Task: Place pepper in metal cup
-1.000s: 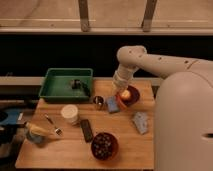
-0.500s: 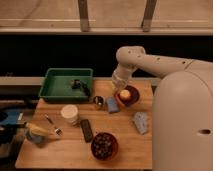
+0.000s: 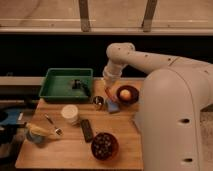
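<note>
My gripper point(image 3: 107, 89) hangs from the white arm over the back of the wooden table, just above and right of the metal cup point(image 3: 98, 102). It is shut on the pepper point(image 3: 107, 93), a slim orange piece that points down from the fingers. The cup is small, shiny and upright, with a dark inside, in front of the green tray. The pepper's tip is a little above the cup's rim and to its right.
A green tray point(image 3: 60, 90) sits at the back left. A dark bowl point(image 3: 131, 98) holds a round yellow fruit point(image 3: 125, 93). A blue sponge point(image 3: 113, 106), white cup point(image 3: 70, 114), black remote point(image 3: 87, 130), dark bowl point(image 3: 104, 145), banana point(image 3: 40, 131) and utensil point(image 3: 51, 124) lie around.
The gripper has moved a little to the left, from beside the fruit bowl toward the metal cup, with the pepper in it.
</note>
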Robot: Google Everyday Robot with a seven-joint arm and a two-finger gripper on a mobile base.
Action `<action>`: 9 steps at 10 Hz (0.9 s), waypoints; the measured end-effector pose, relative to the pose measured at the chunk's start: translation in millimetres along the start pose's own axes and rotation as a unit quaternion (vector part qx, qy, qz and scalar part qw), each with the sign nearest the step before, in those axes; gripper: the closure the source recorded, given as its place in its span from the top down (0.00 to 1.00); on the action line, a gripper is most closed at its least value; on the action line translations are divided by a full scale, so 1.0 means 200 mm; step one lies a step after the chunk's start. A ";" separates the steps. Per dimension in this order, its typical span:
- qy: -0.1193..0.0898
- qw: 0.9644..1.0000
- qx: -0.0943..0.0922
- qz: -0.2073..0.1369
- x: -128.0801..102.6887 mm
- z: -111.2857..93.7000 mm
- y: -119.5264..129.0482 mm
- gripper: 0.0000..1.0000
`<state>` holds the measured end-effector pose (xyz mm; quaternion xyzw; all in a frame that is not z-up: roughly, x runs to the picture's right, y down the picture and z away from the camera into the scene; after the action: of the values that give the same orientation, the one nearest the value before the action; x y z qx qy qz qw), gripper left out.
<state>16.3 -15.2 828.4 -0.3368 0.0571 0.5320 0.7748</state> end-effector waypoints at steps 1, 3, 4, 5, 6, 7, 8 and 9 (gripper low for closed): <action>-0.002 1.000 -0.006 -0.004 -0.02 0.01 0.02 0.00; -0.005 1.000 -0.023 -0.019 -0.07 0.04 0.08 0.00; -0.006 0.999 -0.030 -0.026 -0.09 0.06 0.12 0.00; -0.008 0.999 -0.034 -0.030 -0.11 0.07 0.14 0.00; -0.010 0.998 -0.041 -0.035 -0.12 0.08 0.16 0.00; -0.012 0.998 -0.050 -0.041 -0.14 0.10 0.20 0.00; -0.013 0.997 -0.055 -0.043 -0.15 0.10 0.21 0.00; -0.015 0.997 -0.063 -0.046 -0.17 0.12 0.23 0.00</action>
<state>-44.7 -17.8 839.9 -0.3791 -0.0039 0.5030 0.7767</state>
